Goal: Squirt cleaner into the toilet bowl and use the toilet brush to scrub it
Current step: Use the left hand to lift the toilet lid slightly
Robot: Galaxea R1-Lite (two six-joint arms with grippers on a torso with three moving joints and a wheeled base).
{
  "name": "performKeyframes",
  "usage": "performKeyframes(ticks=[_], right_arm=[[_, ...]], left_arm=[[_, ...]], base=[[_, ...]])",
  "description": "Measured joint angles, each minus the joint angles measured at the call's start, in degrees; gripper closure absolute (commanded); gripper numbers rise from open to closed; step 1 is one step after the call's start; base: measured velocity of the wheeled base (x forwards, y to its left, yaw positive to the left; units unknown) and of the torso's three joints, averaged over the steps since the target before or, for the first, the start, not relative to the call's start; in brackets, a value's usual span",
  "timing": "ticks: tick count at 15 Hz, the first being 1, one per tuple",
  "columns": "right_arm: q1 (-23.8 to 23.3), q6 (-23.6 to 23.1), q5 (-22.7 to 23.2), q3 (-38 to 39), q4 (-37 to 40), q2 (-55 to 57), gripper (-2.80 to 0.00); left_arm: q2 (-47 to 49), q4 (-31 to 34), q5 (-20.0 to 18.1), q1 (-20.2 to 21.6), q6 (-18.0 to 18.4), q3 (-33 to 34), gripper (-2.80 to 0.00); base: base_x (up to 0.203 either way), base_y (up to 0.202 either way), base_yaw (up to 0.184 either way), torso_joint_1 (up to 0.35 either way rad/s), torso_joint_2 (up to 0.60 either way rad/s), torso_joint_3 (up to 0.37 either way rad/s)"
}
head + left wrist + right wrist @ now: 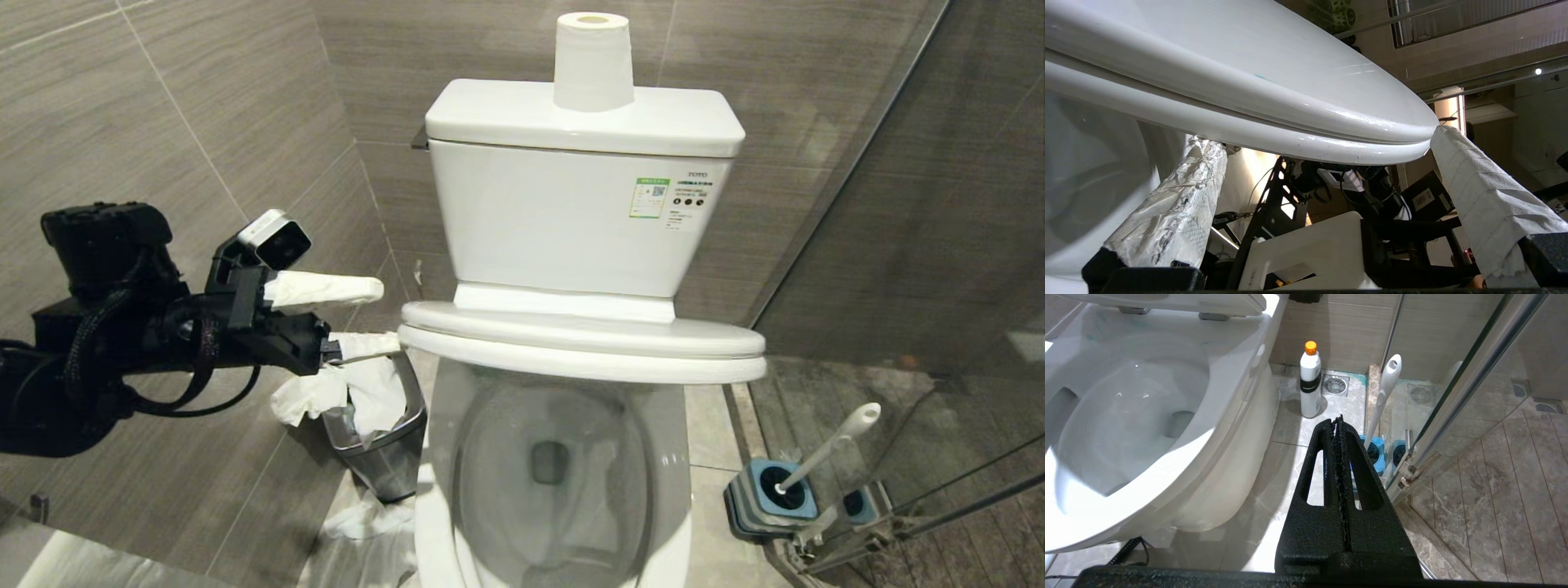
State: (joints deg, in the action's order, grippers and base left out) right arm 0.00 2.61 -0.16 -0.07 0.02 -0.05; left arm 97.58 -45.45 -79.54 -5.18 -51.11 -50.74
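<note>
Bathroom, contents from the robot's left to its right.

1. Left gripper: on a black arm at the left, level with the seat edge. Fingers wrapped in white paper, spread wide, grasping nothing. The left wrist view shows the paper-wrapped fingers standing either side of the seat's edge; one tip touches the seat rim, the other sits just under it.

2. Bin: small steel, on the floor just beside the bowl's left side, below the left gripper. Crumpled white tissue spills over its rim; more lies on the floor beside it.

3. Toilet bowl: glossy white, centre. Seat and lid together, raised partway over the basin, hinged below the cistern. Basin open to view; water at the bottom, no blue tint that can be told.

4. Cistern: white, against the tiled wall, green-and-white label on its front. Toilet roll upright on its lid.

5. Bottle: white, orange cap, dark band, upright on the floor between the bowl and the glass partition, near a floor drain.

6. Toilet brush: white handle tilted, head down in the blue-grey holder on the floor to the right of the bowl, against the glass partition.

7. Right gripper: low on the right, above the floor near the holder, fingers clenched together, grasping nothing.
</note>
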Motion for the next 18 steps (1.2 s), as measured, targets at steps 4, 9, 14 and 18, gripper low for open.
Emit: performKeyframes(ticks=[4,9,14,18], right_arm=[[0.0,0.0,0.0,0.0,0.0,0.0,0.0],[0.0,0.0,0.0,0.0,0.0,0.0,0.0],[0.0,0.0,0.0,0.0,0.0,0.0,0.0],[0.0,0.0,0.0,0.0,0.0,0.0,0.0]], left_arm=[[-0.2,0.0,1.7,-0.4,-1.7,-3.4,-2.8],[0.8,-0.2,7.8,-4.1,-1.9,-6.9,-2.8],[2.2,-4.1,15.9,-8.0,-2.7,-7.3,-2.8],[2.9,-4.3,21.0,-8.6,-2.6,-9.1,-2.8]], base=[[0.0,0.0,0.0,0.0,0.0,0.0],[0.0,0.0,0.0,0.0,0.0,0.0],[0.0,0.0,0.0,0.0,0.0,0.0],[0.0,0.0,0.0,0.0,0.0,0.0]])
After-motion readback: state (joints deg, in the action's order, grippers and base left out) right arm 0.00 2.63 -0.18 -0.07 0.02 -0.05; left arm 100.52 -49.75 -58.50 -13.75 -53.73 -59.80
